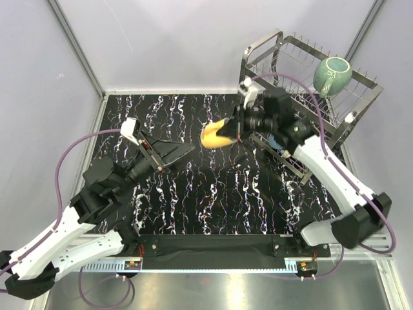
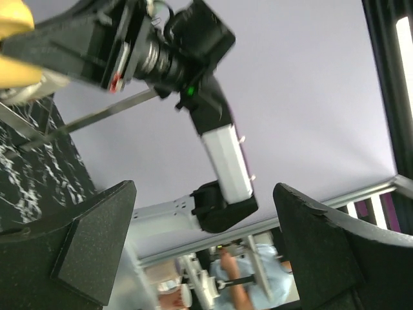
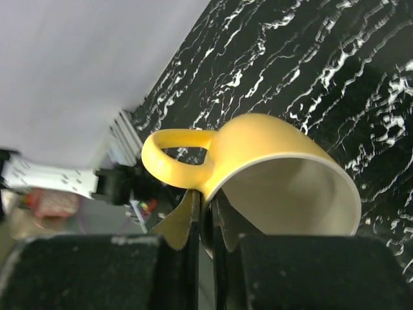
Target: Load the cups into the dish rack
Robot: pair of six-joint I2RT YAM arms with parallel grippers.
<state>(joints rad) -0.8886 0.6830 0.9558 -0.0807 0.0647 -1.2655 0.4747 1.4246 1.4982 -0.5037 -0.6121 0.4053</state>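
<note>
My right gripper (image 1: 227,131) is shut on the rim of the yellow mug (image 1: 213,134) and holds it on its side above the black marbled table, left of the dish rack (image 1: 361,90). In the right wrist view the yellow mug (image 3: 271,161) shows its cream inside, handle to the left, wall pinched between the fingers (image 3: 197,223). A teal glazed mug (image 1: 332,74) sits on the rack's upper tier. A small light-blue cup (image 1: 276,140) peeks out under my right arm at the rack's lower tier. My left gripper (image 1: 175,153) is open and empty over the table's left half.
The black marbled table (image 1: 213,194) is bounded by an aluminium frame and pale walls. In the left wrist view the right arm (image 2: 219,148) and the yellow mug's edge (image 2: 14,19) show beyond the open fingers (image 2: 97,245). The other cups are out of that view.
</note>
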